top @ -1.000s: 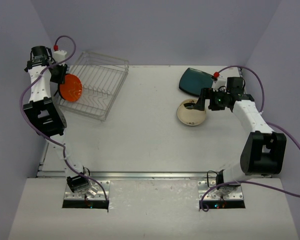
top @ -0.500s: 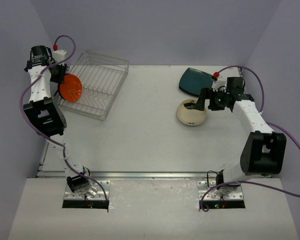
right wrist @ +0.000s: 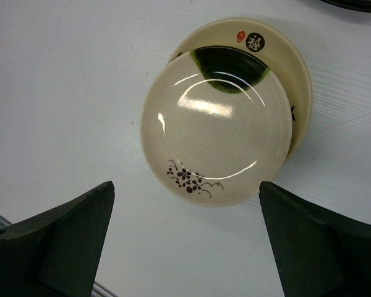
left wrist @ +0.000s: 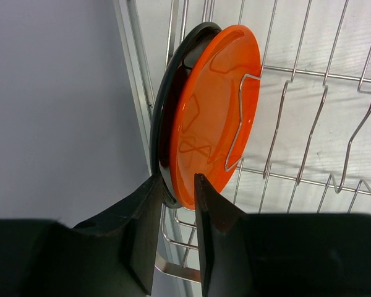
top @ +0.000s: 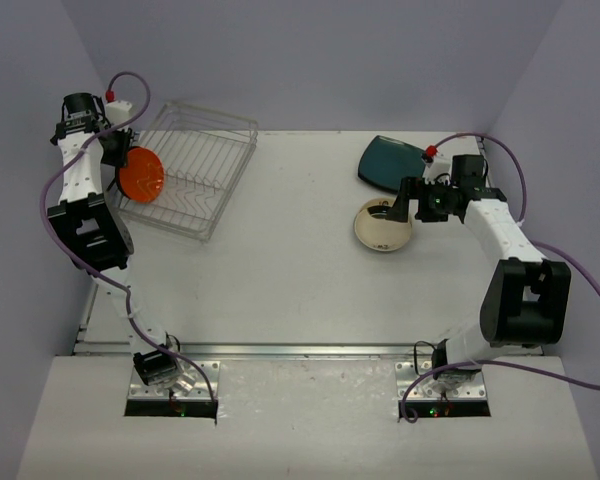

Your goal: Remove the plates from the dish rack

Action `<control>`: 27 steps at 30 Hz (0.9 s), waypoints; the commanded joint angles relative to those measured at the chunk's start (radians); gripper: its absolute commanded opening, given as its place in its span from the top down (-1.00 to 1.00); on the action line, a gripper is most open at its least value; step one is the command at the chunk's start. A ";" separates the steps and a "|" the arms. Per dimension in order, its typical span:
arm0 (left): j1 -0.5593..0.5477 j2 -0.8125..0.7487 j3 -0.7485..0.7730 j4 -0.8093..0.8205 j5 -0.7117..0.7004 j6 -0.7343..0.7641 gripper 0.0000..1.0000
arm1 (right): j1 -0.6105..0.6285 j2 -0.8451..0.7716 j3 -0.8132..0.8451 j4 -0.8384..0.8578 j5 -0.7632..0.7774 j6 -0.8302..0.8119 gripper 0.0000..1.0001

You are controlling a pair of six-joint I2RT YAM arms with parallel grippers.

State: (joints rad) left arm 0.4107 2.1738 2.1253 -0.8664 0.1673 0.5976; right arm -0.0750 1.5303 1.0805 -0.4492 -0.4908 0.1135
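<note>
The dish rack [top: 202, 160] stands at the back left, and its wires also show in the left wrist view [left wrist: 309, 124]. An orange-red plate [left wrist: 216, 111] stands on edge in it, against a black plate [left wrist: 164, 117] behind it. My left gripper [left wrist: 176, 185] is still slightly open around the lower rims of both plates; in the top view it [top: 120, 160] is at the rack's left end. My right gripper [right wrist: 185, 189] hangs wide open and empty above a cream plate [right wrist: 216, 133] with small dark marks, which lies on the table [top: 280, 260].
The cream plate rests on a second cream plate [right wrist: 260, 46] with small dark and red characters. A dark teal rounded-square plate [top: 392, 163] lies just behind them. The purple left wall [left wrist: 55, 105] is close to the rack.
The right arm has shifted very slightly. The left gripper and the plates in the rack have stayed in place.
</note>
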 commanded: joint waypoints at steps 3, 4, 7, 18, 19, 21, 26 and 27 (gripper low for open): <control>-0.004 0.008 -0.043 0.053 0.015 -0.009 0.53 | 0.007 -0.009 0.032 0.018 -0.009 0.003 -0.98; -0.003 -0.003 -0.056 0.063 0.017 -0.010 0.53 | 0.007 -0.009 0.032 0.017 -0.009 0.003 -0.98; -0.005 -0.041 -0.073 0.076 0.032 -0.016 0.53 | 0.007 -0.007 0.032 0.018 -0.012 0.005 -0.98; -0.022 -0.155 -0.114 0.084 0.067 -0.032 0.50 | 0.006 -0.019 0.012 0.029 -0.013 0.006 -0.97; -0.024 -0.161 -0.114 0.086 0.067 -0.037 0.49 | 0.006 -0.021 0.010 0.030 -0.013 0.006 -0.97; -0.027 -0.169 -0.112 0.090 0.067 -0.046 0.47 | 0.007 -0.024 0.007 0.032 -0.014 0.007 -0.97; -0.038 -0.150 -0.091 0.073 0.058 -0.044 0.48 | 0.007 -0.027 0.005 0.032 -0.014 0.005 -0.97; -0.037 -0.145 -0.085 0.073 0.054 -0.046 0.48 | 0.007 -0.029 0.004 0.033 -0.012 0.004 -0.98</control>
State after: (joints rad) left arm 0.3864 2.0636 2.0125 -0.8061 0.2083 0.5672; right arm -0.0742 1.5307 1.0805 -0.4480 -0.4976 0.1143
